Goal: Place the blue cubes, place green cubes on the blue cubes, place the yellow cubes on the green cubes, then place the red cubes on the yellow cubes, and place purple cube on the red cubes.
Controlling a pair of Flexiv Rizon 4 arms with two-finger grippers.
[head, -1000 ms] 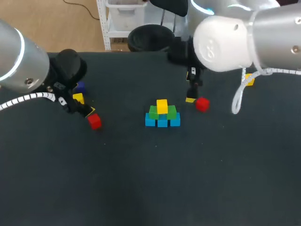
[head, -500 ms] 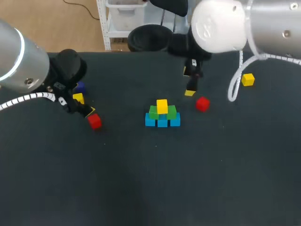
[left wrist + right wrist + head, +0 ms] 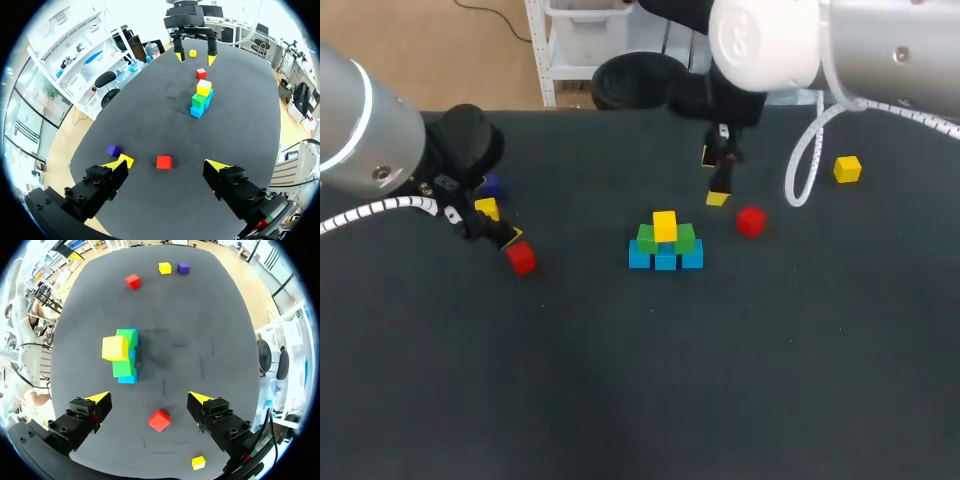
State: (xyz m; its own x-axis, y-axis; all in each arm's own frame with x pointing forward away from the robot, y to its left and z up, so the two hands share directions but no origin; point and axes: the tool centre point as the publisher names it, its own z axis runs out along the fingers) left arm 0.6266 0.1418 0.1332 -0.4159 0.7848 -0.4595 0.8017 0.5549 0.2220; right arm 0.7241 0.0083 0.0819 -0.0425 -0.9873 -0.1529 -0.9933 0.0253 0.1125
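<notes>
**Dark matte tabletop** [image 3: 650, 400]: the nearest band, from the near edge up to the stack, is bare surface across the full width.

**Stack, mid-table**: a row of three small blue cubes [image 3: 640, 259] on the surface, two green cubes [image 3: 645, 240] on them, and one top yellow cube [image 3: 665, 225] centred on the greens. Bare surface lies on every side of it.

**Left red cube** [image 3: 521, 258]: small and flat on the table, well left of the stack, in the head view just beside one fingertip of the left gripper.

**Left gripper** [image 3: 497, 226]: well above the table with its jaws spread wide and nothing held. In its wrist view the left red cube lies ahead between the finger lines, touching neither.

**Right red cube** [image 3: 750, 221]: on the table near the stack's right end, apart from it.

**Left yellow cube** [image 3: 486, 208]: small, on the table below the left gripper.

**Right gripper** [image 3: 712, 178]: above the table beyond the stack, jaws wide apart and empty. The right red cube sits under it, touched by neither finger.

**Purple cube** [image 3: 490, 185]: small, just beyond the left yellow cube. The left wrist view shows it near a table edge.

**Right yellow cube** [image 3: 847, 169]: small and alone, well apart from the stack.
</notes>
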